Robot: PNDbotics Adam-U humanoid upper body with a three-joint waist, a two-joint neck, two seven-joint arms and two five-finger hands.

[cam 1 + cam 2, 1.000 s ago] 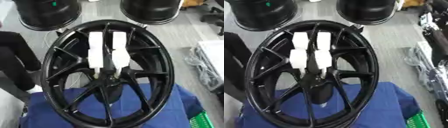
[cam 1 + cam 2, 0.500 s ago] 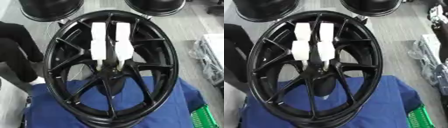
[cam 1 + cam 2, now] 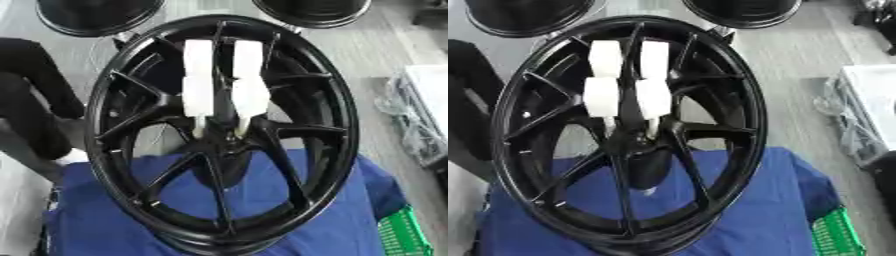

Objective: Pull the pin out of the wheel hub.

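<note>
A black spoked wheel (image 3: 343,125) lies face up on a blue cloth (image 3: 350,215), filling the middle of both views. Its hub (image 3: 219,146) sits at the centre where the spokes meet. Two white elongated pieces stand side by side above the hub, the left one (image 3: 198,82) and the right one (image 3: 248,82). Each ends below in a thin pale pin that reaches down into the hub. Neither of my hands shows in either view, and nothing touches the white pieces.
Two more black wheels lie on the grey floor at the top left (image 3: 96,15) and top right (image 3: 311,10). A dark shape (image 3: 35,100) stands close to the wheel's left side. A green basket (image 3: 402,235) sits at the lower right, and clutter with cables (image 3: 420,115) at the right edge.
The whole picture has shifted, so the camera has moved. The white pieces stay in the same place on the hub.
</note>
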